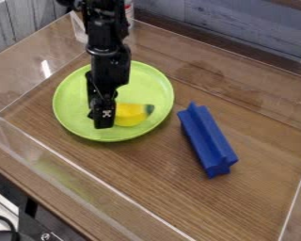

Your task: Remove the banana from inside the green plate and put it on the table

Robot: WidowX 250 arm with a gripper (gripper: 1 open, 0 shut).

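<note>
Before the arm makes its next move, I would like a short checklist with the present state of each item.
1. Banana lies inside the green plate: ok.
2. Gripper is open: ok.
3. Gripper points down over the plate, at the banana's left end: ok.
4. Fingers stand on both sides of the banana: cannot tell, the gripper body hides that end.
5. Table has bare wood in front of the plate to set the banana down: ok.
6. Blue block lies apart from the plate, to its right, out of the gripper's way: ok.
</note>
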